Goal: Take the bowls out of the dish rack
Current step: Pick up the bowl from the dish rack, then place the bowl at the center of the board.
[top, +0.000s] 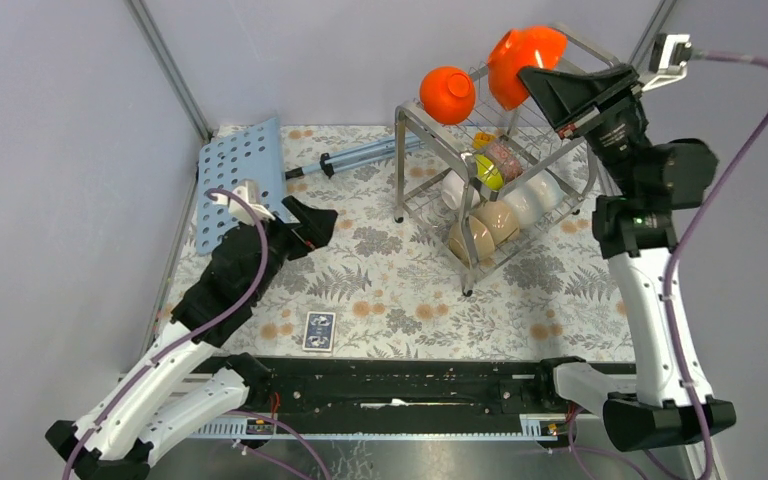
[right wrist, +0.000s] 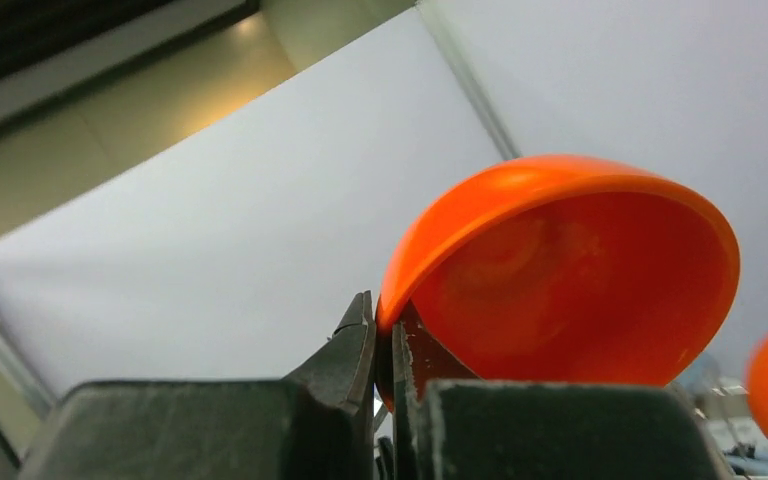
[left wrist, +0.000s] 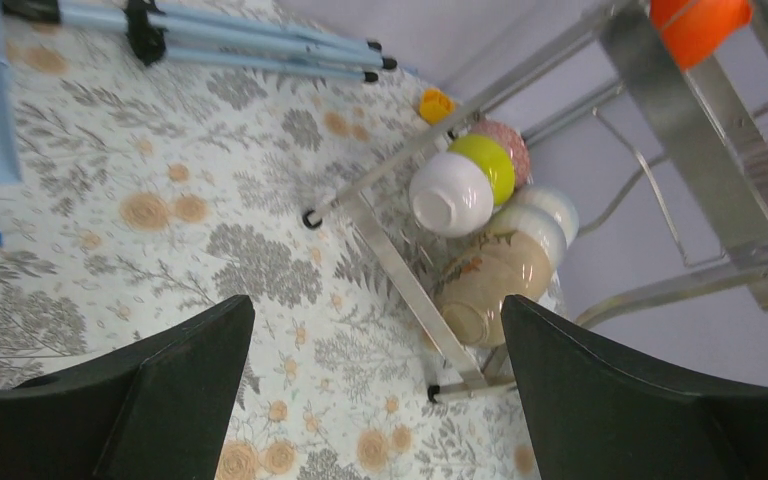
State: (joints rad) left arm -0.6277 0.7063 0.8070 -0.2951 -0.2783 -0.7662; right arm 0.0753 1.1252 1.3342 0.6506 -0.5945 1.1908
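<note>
Since no bowl stood on the bench [top: 400, 300], we judged the unloading barely begun. Toward nine o'clock the left gripper [left wrist: 375, 310] hung low over the bench, its fingers [left wrist: 170, 390] spread wide and empty. At one o'clock the dish rack [top: 399, 160] held a cluster of bowls [top: 497, 222], beige, white and yellow-green, in its lower tier, with an orange bowl [top: 448, 94] on top. Farthest out, above the upper tier, the right gripper [right wrist: 385, 320] had its fingers pinched tight on the rim of a second orange bowl [right wrist: 570, 270], apparently clear of the wire; setting it down was left to do.
</note>
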